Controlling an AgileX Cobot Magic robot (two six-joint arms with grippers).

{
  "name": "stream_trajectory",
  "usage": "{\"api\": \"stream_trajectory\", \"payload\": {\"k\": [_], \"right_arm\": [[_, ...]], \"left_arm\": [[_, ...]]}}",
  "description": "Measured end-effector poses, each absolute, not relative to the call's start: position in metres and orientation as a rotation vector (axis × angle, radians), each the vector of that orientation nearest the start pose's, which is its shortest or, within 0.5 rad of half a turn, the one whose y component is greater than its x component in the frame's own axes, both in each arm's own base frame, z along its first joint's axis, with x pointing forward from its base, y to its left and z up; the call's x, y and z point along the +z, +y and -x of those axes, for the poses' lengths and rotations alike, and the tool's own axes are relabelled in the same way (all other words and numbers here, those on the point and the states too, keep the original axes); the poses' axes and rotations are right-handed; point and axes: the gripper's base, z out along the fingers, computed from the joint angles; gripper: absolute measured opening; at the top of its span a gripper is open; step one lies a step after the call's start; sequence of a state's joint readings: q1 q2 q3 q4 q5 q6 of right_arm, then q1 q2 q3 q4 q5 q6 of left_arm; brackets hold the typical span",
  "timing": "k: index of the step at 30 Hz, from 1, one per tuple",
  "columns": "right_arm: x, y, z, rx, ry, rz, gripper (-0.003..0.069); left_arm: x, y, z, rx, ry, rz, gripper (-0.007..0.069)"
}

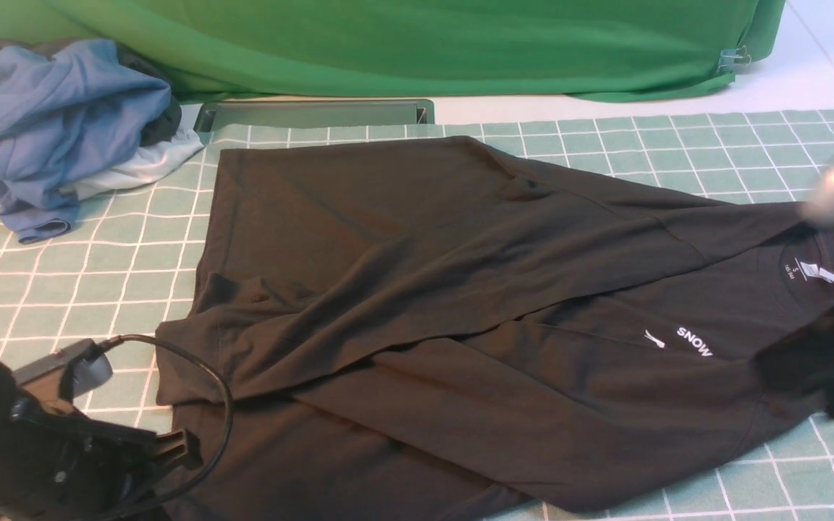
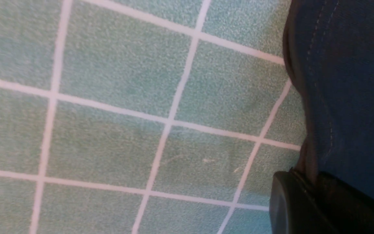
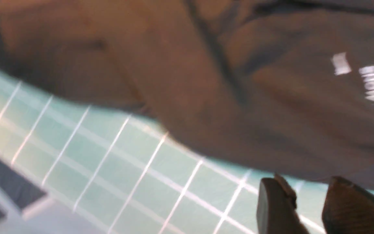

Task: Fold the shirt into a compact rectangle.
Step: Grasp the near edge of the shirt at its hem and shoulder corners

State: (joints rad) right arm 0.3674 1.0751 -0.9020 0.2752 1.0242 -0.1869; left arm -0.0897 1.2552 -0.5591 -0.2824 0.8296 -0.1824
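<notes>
At the near hem, shirt (image 1: 424,289) is being pinched by left gripper (image 2: 313,191); right gripper (image 3: 313,211): narrowly apart, empty. 2 sleeves in, body folds pending.

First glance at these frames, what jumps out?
A black shirt, half folded with "SNOW" showing, sprawls across the green checked mat. A blue and white clothes heap sits at the far left corner. The left gripper pinches the shirt's edge at near left.

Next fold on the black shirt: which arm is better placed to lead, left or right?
Left. The left fingers are shut on the near-left edge of the shirt, probably ready to carry it toward the collar. The right fingers stand apart over mat, holding nothing.
</notes>
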Motion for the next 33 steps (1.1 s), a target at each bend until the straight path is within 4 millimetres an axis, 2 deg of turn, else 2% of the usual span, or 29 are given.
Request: {"api": "stream_trajectory", "payload": {"k": [4, 5, 8, 12, 19, 25, 30, 33], "right_arm": [[0.286, 0.119, -0.177, 0.37, 2.675, 0.871, 0.0299], [0.285, 0.121, -0.178, 0.365, 2.679, 0.883, 0.0303], [0.259, 0.146, -0.18, 0.255, 2.715, 1.09, 0.0395], [0.234, 0.169, -0.18, 0.15, 2.728, 1.242, 0.0473], [0.2, 0.2, -0.177, 0.065, 2.693, 1.421, 0.0501], [0.187, 0.201, -0.181, -0.132, 2.684, 1.438, 0.0503], [0.185, 0.193, -0.188, -0.329, 2.669, 1.42, 0.0503], [0.186, 0.192, -0.191, -0.363, 2.639, 1.431, 0.0503]], "left_arm": [[0.192, -0.034, -0.176, -0.343, 2.993, 0.387, 0.0019], [0.192, -0.034, -0.176, -0.343, 2.993, 0.387, 0.0019], [0.192, -0.034, -0.176, -0.342, 2.991, 0.39, 0.0019], [0.192, -0.034, -0.176, -0.341, 2.991, 0.391, 0.0019], [0.192, -0.034, -0.176, -0.34, 2.989, 0.396, 0.0019], [0.192, -0.033, -0.177, -0.335, 2.986, 0.395, 0.0019], [0.192, -0.032, -0.178, -0.322, 2.976, 0.386, 0.0019], [0.192, -0.032, -0.179, -0.323, 2.964, 0.389, 0.0019]]}}
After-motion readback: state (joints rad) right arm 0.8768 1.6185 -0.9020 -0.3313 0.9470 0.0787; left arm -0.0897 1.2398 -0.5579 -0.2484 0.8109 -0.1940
